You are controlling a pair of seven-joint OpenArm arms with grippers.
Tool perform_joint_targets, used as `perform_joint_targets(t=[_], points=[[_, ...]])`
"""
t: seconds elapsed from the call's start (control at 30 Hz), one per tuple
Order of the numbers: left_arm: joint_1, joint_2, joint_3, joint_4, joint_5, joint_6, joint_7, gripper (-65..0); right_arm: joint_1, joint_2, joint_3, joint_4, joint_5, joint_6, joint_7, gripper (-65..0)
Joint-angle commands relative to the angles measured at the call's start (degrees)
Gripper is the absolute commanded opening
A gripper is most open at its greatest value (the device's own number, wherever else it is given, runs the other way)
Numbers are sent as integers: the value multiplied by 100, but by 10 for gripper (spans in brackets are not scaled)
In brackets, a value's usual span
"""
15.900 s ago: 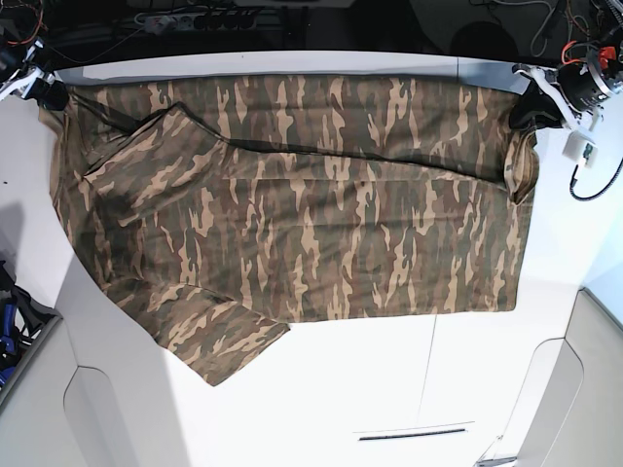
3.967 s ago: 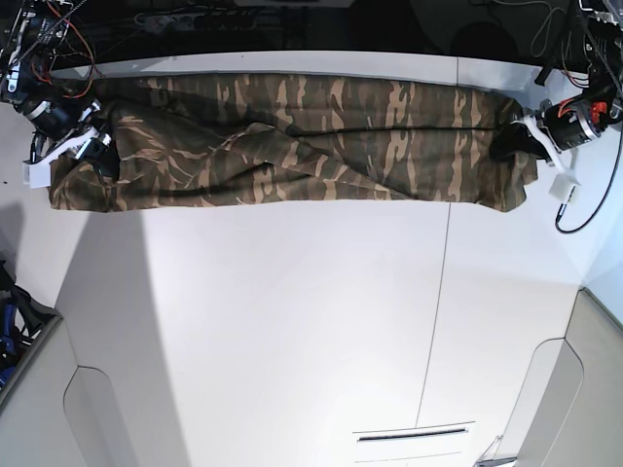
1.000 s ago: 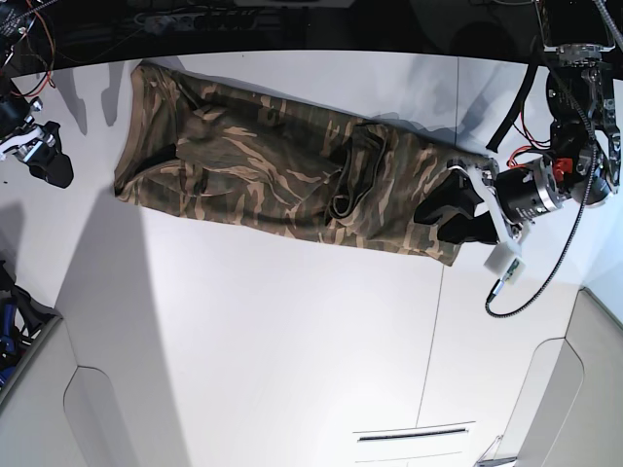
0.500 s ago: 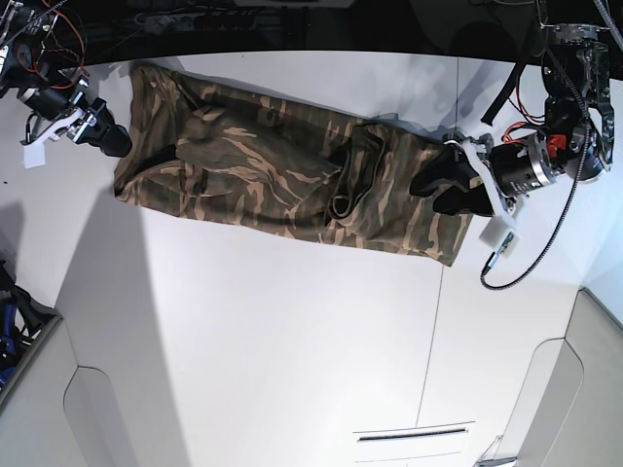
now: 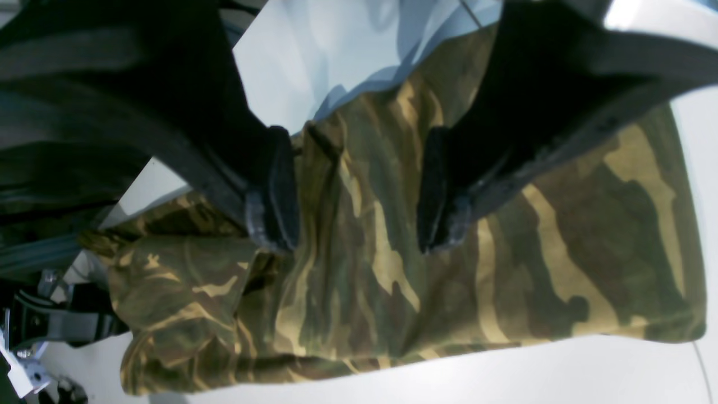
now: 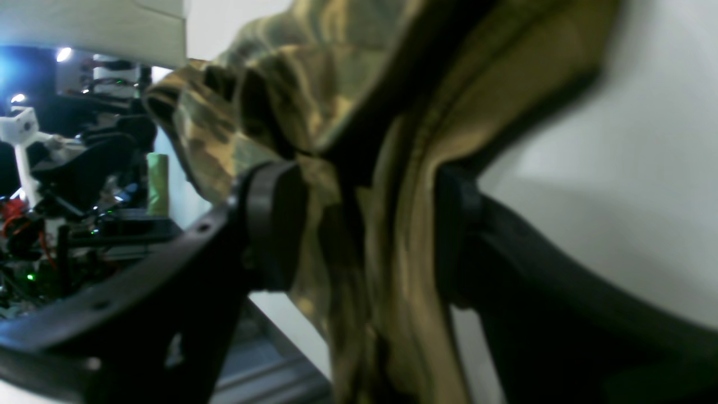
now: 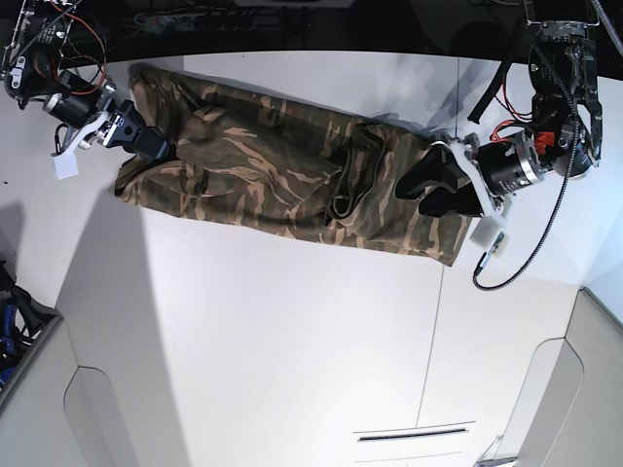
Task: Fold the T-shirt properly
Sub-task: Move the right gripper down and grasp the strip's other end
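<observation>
The camouflage T-shirt (image 7: 282, 175) lies on the white table as a long, crumpled folded band, slanting from the back left to the middle right. My left gripper (image 7: 419, 185) hovers over the shirt's right end. In the left wrist view it (image 5: 359, 224) is open, with its black fingers (image 5: 275, 191) apart above the cloth (image 5: 392, 292). My right gripper (image 7: 161, 148) is at the shirt's left end. In the right wrist view it (image 6: 364, 235) is open, and a bunched seamed edge of the shirt (image 6: 359, 112) runs between its fingers (image 6: 275, 224).
The white table (image 7: 292, 341) has a seam line (image 7: 438, 321) right of centre and a slot (image 7: 414, 433) near the front. A cable loop (image 7: 526, 253) hangs off the left arm. Wires and dark gear lie at the left edge.
My right gripper has moved right, from beside the shirt onto its left end. My left gripper has shifted left over the right end. The shirt has gone from spread out to a folded band.
</observation>
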Motion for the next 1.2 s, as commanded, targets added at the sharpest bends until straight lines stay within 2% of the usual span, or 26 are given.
perform_joint_targets(t=[0.0,0.17,0.4,0.67,0.97,1.03,1.17], points=[[-55,-61,-37,70,-122,-42,-101,-285,26,-96,-55,33,72,-20,-48,-305],[-55,-63,-37,70,-116,-42,-37,-285,48,-367,-57,33,81,7,-52,-305],[-39,-63,-37,70,116,-44,-42,-285,48,-365,-9,35,271,22,-227,-305],[-39,-63,-37,70,109,-42,-90,-285,46,-369,-219,35,179,22,-256,-305],[-39,-63,-37,70,116,-42,-59,-285,79,-372,-691,35,-557,-46,444,-308],[-37,-63,-37,70,118,-42,-59,-285,125,-385,-688,35,-658,-46,452,-359],[-37,-63,-37,70,111,-42,-61,-285,219,-387,-688,35,-695,-37,450,-567]])
